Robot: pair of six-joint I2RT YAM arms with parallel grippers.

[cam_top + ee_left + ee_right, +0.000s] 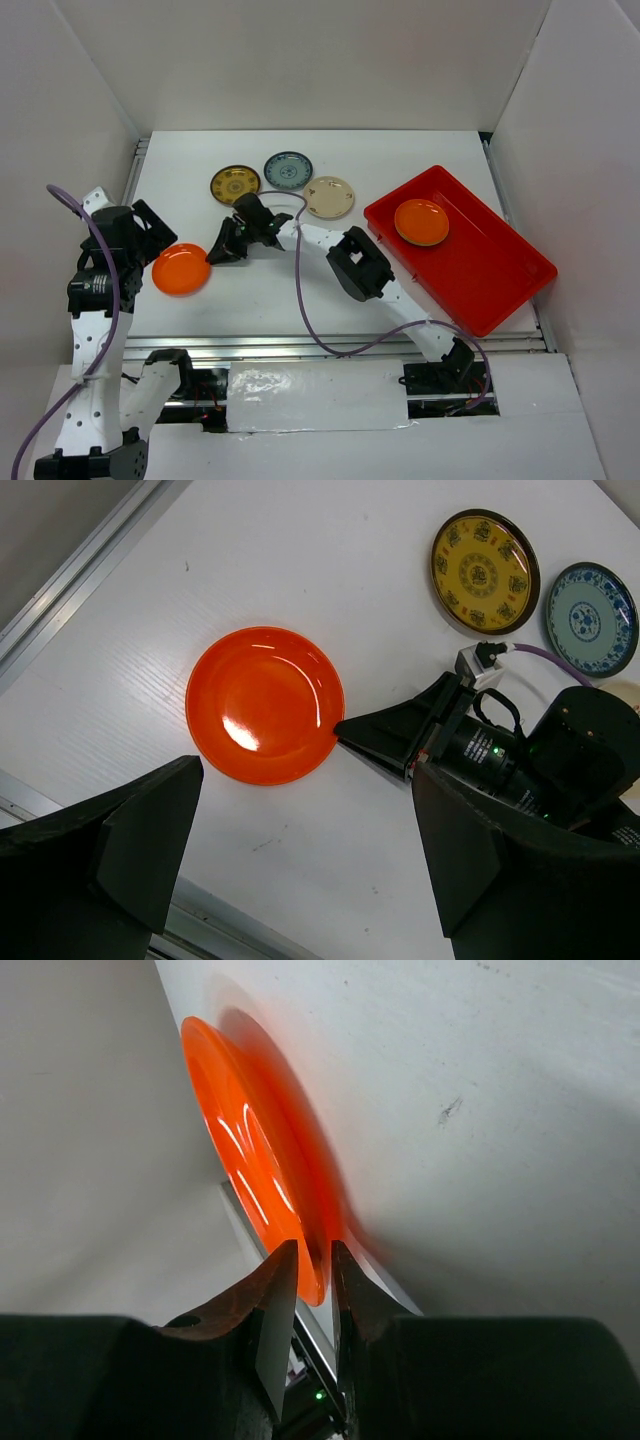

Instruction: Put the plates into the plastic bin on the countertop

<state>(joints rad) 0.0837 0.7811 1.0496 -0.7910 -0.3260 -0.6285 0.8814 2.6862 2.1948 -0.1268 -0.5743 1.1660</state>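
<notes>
Your right gripper (213,256) is closed down narrow on the right-hand rim of the orange plate (181,269), one finger over the lip and one under it, as the right wrist view (314,1260) shows. That arm reaches across the countertop (300,295) to the left, fingers pointing left.

The orange plate (265,705) sits face up near the countertop's left edge. Being round, it has no long axis. From the wrist view you can't quite tell whether the gripped edge is raised off the surface.

Your left gripper (310,880) hangs above the same plate with its fingers spread wide, holding nothing.

The red bin (490,275) lies on the right of the countertop, well apart from the held plate. Its long axis runs diagonally from far-left to near-right. A second orange plate (421,222) lies flat in its far-left end.

Along the back, the yellow-brown plate (235,185), blue-grey plate (288,170) and beige plate (330,197) sit face up in a loose row.
</notes>
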